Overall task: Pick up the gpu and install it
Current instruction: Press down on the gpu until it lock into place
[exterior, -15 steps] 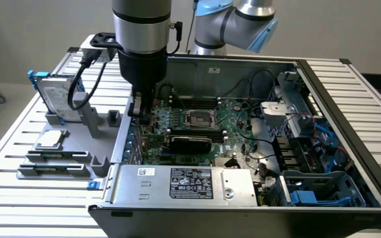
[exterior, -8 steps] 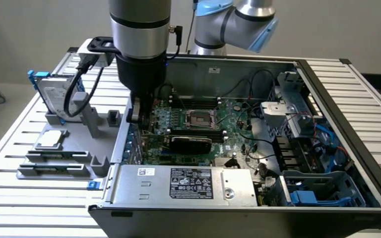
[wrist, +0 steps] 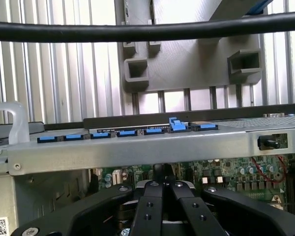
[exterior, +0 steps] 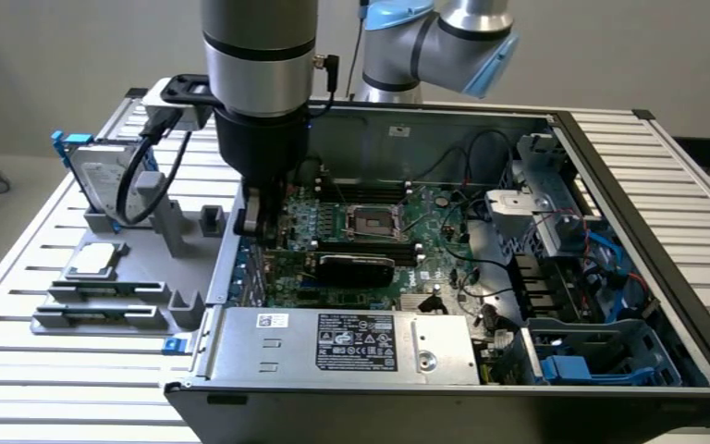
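View: exterior
Case: an open computer case (exterior: 651, 213) lies on a slatted table (exterior: 34, 388).
Case contents: a green motherboard (exterior: 442, 217), a silver power supply (exterior: 343, 342) with a label, a drive cage (exterior: 602, 356) with blue parts, and loose cables.
Gpu: the gpu (exterior: 355, 265) stands on edge on the motherboard with its black face showing. It is inside the case, near the fingers, on the exterior view's right of them. They do not touch it.
Holder: a grey holder (exterior: 121, 319) sits outside the case, on the side of the fingers away from the gpu.
Holder contents: a processor chip (exterior: 96, 261), two memory sticks (exterior: 99, 289), and a hard drive (exterior: 93, 180) upright in a blue frame.
Arm: the arm (exterior: 260, 55) hangs straight down with the wrist vertical. The gripper (exterior: 256, 231) dips just inside the case wall nearest the holder.

View: wrist
Fingers: the gripper (wrist: 162, 189) has its two black fingers pressed together, and nothing shows gripped between them.
Wall: the case wall (wrist: 137, 147) runs just beyond the fingers and carries a row of blue clips (wrist: 128, 132), one of them raised.
Board: the motherboard (wrist: 226, 172) lies between the fingers and the wall.
Beyond wall: the holder (wrist: 196, 64) rests on the table slats.
Cable: a black cable (wrist: 137, 30) crosses above the holder.
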Available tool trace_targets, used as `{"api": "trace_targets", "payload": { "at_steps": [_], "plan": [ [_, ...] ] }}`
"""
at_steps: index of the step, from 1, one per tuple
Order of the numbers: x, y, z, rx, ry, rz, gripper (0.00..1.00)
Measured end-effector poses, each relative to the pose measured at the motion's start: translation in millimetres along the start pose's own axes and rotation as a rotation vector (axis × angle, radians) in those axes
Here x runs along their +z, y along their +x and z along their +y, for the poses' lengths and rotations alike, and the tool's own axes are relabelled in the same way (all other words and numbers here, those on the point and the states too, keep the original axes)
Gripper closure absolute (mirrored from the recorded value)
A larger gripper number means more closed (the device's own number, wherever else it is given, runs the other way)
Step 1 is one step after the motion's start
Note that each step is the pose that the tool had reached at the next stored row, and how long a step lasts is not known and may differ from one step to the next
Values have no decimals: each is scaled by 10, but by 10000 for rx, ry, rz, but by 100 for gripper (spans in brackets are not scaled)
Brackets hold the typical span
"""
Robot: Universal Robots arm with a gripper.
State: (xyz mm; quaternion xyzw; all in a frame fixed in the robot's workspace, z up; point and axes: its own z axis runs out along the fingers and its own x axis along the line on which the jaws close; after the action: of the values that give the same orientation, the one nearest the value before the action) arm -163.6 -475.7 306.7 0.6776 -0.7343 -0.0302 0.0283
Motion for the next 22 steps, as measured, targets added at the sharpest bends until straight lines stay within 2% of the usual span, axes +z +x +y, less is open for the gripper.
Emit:
{"api": "trace_targets", "payload": {
  "at_steps": [6, 22],
  "plan": [
    [22, 5, 9, 228, -1, -19, 89],
    [34, 0, 9, 1286, -8, -195, 89]
  ]
}}
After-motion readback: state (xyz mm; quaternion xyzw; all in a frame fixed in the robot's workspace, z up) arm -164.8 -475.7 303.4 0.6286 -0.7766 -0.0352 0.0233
